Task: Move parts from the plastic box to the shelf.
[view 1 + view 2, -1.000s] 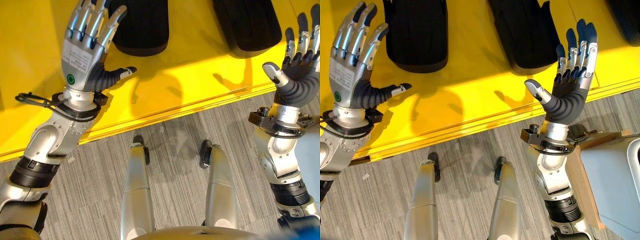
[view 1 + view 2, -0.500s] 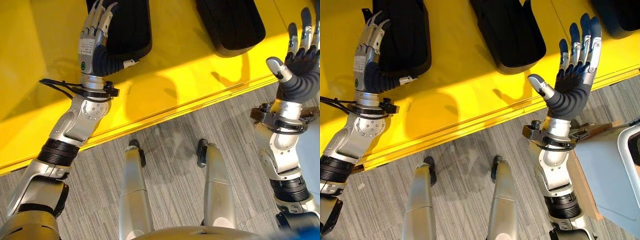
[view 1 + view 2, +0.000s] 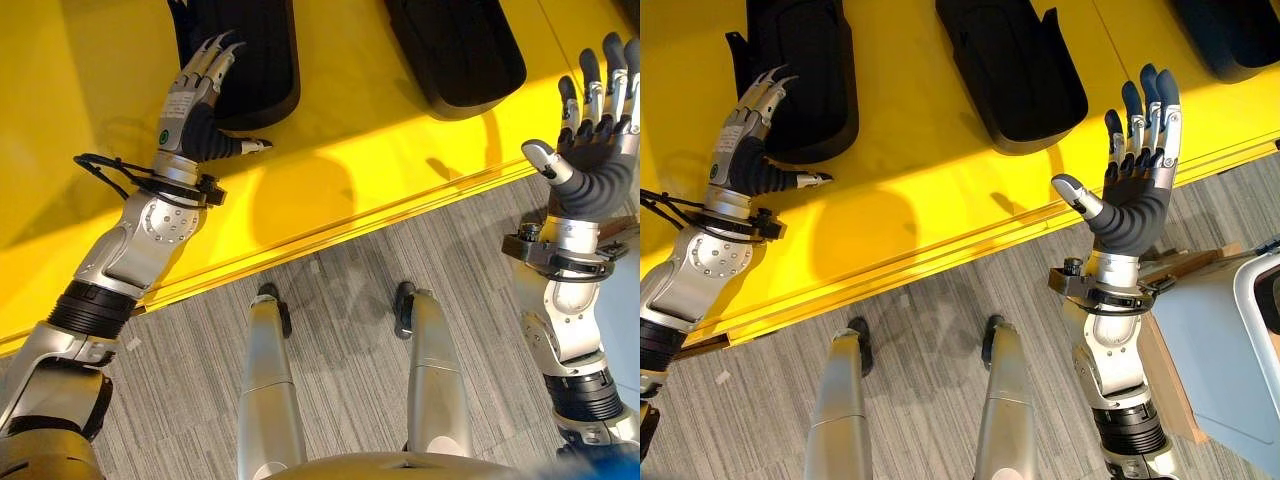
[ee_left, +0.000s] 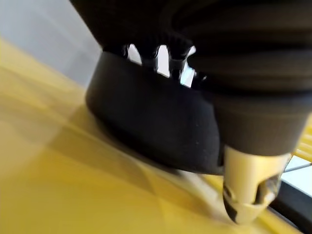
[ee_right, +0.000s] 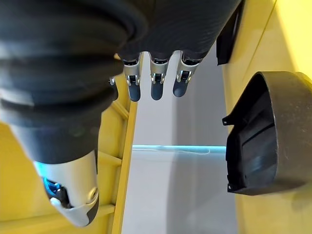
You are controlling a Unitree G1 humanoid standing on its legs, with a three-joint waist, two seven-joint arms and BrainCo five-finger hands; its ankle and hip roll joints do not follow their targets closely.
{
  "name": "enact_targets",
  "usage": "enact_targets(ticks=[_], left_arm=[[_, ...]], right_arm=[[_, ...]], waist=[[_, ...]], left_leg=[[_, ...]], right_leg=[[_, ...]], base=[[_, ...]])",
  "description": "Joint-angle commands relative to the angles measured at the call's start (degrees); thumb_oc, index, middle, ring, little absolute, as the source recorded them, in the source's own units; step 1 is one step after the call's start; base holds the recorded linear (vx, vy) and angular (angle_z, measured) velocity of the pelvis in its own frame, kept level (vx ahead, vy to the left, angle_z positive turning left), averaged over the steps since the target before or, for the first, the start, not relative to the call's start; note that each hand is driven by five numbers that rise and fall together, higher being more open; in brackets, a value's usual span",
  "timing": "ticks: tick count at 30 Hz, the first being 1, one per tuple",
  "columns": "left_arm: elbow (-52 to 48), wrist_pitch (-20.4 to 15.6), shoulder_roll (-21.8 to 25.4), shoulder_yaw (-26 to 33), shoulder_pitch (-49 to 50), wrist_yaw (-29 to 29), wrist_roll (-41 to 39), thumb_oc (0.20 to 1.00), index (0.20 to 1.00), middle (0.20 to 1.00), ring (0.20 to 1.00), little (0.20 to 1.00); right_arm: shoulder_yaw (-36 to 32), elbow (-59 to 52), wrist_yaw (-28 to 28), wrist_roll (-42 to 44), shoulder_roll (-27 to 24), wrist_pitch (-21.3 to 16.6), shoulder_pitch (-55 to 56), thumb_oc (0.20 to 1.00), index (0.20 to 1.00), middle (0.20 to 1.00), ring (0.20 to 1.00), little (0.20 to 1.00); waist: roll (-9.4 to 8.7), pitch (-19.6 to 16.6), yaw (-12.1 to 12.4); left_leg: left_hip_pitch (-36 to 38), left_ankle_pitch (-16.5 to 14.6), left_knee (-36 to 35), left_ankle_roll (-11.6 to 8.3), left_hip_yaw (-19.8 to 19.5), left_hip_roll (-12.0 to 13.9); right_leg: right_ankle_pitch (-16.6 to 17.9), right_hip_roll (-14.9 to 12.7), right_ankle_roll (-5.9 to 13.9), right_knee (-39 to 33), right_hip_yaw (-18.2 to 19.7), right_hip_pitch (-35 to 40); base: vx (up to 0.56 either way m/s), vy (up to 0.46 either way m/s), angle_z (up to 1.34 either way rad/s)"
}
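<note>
While left hand is resting straight-fingered on the left part's near end | its length is running away | right hand is hovering spread, empty.

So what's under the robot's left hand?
The left hand lies over a black part on the yellow shelf. The part's patch beneath the fingers is covered.

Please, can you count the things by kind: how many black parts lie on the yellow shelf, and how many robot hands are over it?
Black parts on the yellow shelf: 3, left, middle, right
Robot hands: 2, left robot hand, right robot hand
Total: 5
</note>
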Motion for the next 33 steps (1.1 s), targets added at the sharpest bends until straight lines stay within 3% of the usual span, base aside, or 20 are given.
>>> enact_targets(ticks=[1,6,11,19,23,27,33], left_arm=[[-1.56,-0.79,3.55,-0.48,-3.66,-2.35,2.12,1.000,1.000,1.000,1.000,1.000],[-0.52,-0.28,6.75,-2.81,-5.05,-6.70,2.38,1.000,1.000,1.000,1.000,1.000],[0.98,0.10,5.88,-1.95,-2.53,-11.20,-5.58,1.000,1.000,1.000,1.000,1.000],[0.77,1.72,4.94,-1.37,-2.09,-13.79,-8.48,1.000,1.000,1.000,1.000,1.000],[0.36,3.32,2.83,-0.50,-0.10,-16.17,-11.17,1.000,1.000,1.000,1.000,1.000],[0.76,5.93,-4.86,2.48,5.33,-18.42,-17.95,1.000,1.000,1.000,1.000,1.000],[0.16,6.28,-6.33,3.14,6.52,-18.59,-18.09,1.000,1.000,1.000,1.000,1.000]], right_arm=[[-2.95,-6.59,1.45,2.10,0.31,-1.56,0.72,1.000,1.000,1.000,1.000,1.000],[-3.23,-6.66,3.02,2.87,0.47,-0.85,1.00,1.000,1.000,1.000,1.000,1.000],[-3.80,-6.66,4.33,3.84,1.07,-0.15,0.82,1.000,1.000,1.000,1.000,1.000],[-4.58,-6.98,5.26,4.20,1.85,0.67,1.53,1.000,1.000,1.000,1.000,1.000],[-4.94,-7.15,5.67,4.53,2.54,1.46,2.04,1.000,1.000,1.000,1.000,1.000],[-5.71,-7.44,5.92,5.31,3.93,2.54,2.13,1.000,1.000,1.000,1.000,1.000],[-5.77,-7.65,5.73,4.95,3.86,2.81,2.22,1.000,1.000,1.000,1.000,1.000]], waist=[[0.93,-0.86,0.49],[1.01,-0.67,0.54],[1.03,-0.38,0.65],[1.15,-0.19,0.71],[1.17,-0.01,0.81],[0.94,0.37,0.94],[0.97,0.36,0.81]], left_leg=[[0.58,0.99,-1.45,0.59,-1.54,1.45],[0.54,1.00,-1.34,0.51,-1.69,1.47],[0.88,1.22,-1.63,0.39,-1.66,1.53],[1.05,1.27,-1.62,0.31,-1.66,1.46],[1.06,1.19,-1.47,0.40,-1.63,1.34],[1.29,1.25,-1.63,0.46,-1.33,1.26],[1.22,1.19,-1.58,0.50,-1.36,1.20]], right_leg=[[1.42,-0.77,-1.16,-0.95,0.11,2.06],[1.39,-0.67,-1.20,-0.83,0.18,1.96],[1.51,-0.44,-1.32,-1.11,0.34,2.18],[1.39,-0.39,-1.36,-1.12,0.29,2.44],[1.23,-0.42,-1.40,-0.83,0.25,2.44],[1.34,-0.35,-1.68,-0.92,0.26,2.62],[1.26,-0.27,-1.75,-0.92,0.27,2.61]], base=[[0.00,0.000,0.00],[0.00,0.000,0.00],[0.00,0.000,0.00],[0.00,0.000,0.00],[0.00,0.000,0.00],[0.00,0.000,0.00],[0.00,0.000,0.00]])
